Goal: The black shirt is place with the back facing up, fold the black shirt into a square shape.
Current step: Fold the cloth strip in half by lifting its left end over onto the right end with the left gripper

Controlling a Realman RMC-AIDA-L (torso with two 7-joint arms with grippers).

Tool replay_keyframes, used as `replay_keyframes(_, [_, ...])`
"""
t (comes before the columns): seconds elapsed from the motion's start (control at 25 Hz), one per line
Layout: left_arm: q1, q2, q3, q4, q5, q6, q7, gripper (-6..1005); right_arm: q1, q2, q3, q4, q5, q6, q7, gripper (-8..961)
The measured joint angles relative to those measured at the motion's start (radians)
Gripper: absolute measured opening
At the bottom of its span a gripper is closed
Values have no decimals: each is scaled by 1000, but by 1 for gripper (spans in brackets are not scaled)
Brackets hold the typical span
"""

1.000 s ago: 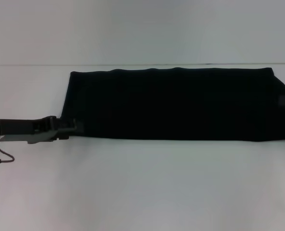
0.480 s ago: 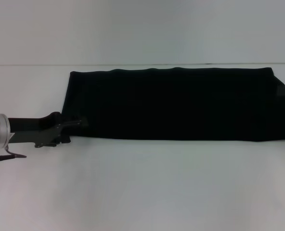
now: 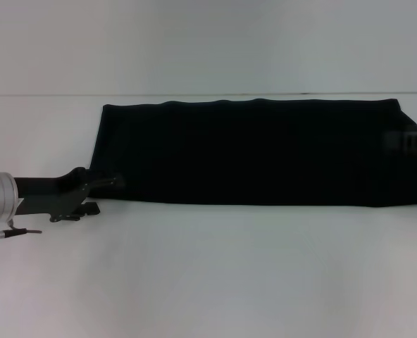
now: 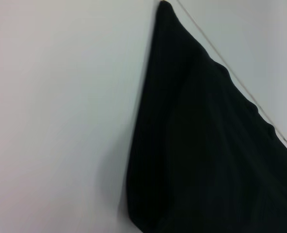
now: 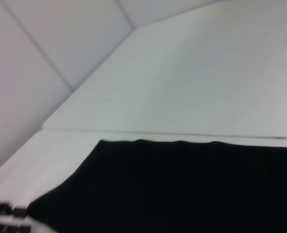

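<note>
head view: black shirt (image 3: 251, 151) beside left hand (image 3: 99, 191)

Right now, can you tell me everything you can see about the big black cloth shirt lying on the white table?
The plain black soft fabric shirt is folded into a long, flat band stretched sideways across the white table, near its far edge. No print or sleeves show. Its top edge ripples slightly; its left end is a neat straight edge. The left gripper sits at its near left corner, and the right gripper lies over its right end.
</note>
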Motion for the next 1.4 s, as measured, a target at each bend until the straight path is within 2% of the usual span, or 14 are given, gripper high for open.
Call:
replay_keyframes(0.16, [-2,0,1,-3,2,-15,-18,892,10,1,-14,4,0,-82,-106,855])
replay_keyframes(0.36, [-10,3,2,-14,4,-40,-31,887,25,4,-38,-2,0,-139,-123,855])
replay_keyframes(1.4, [-30,10,5,-39,13,-116,-46,863,26,5,-25,-4,55,-131,-115,853])
